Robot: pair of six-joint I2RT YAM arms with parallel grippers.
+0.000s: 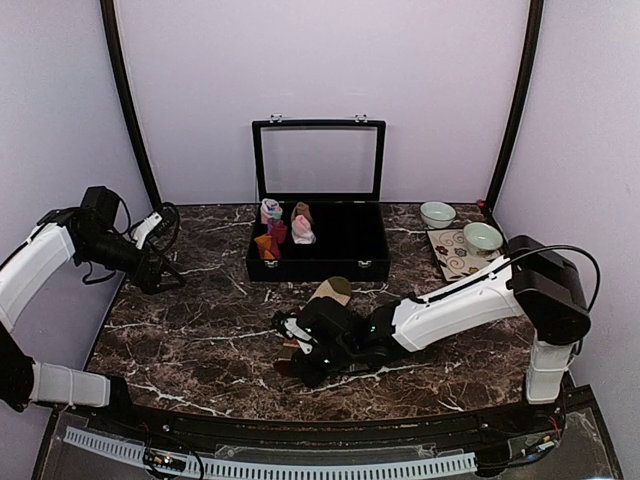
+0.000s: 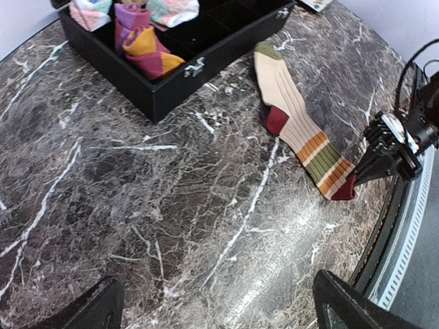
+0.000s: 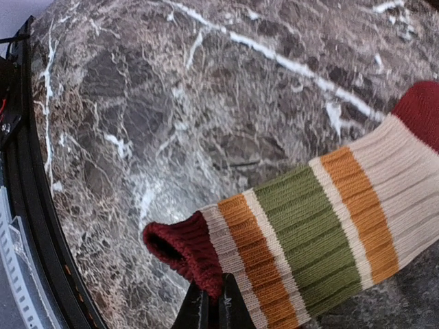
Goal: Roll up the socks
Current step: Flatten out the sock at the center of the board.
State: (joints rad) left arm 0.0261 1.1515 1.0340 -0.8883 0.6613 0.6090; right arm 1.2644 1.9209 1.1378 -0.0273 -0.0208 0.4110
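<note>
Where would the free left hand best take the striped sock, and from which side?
Probably the olive toe, from above: the striped sock lies flat and stretched out, and the right hand pinches its dark red cuff at the opposite end.

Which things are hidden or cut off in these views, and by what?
Top view: the right arm covers most of the striped sock; only its toe end and bits of the stripes and cuff show.
Right wrist view: the right edge cuts off the sock's foot; the bottom edge leaves only the tips of the right pincer.
Left wrist view: the top edge cuts off the box, so its rolled socks show only partly.
</note>
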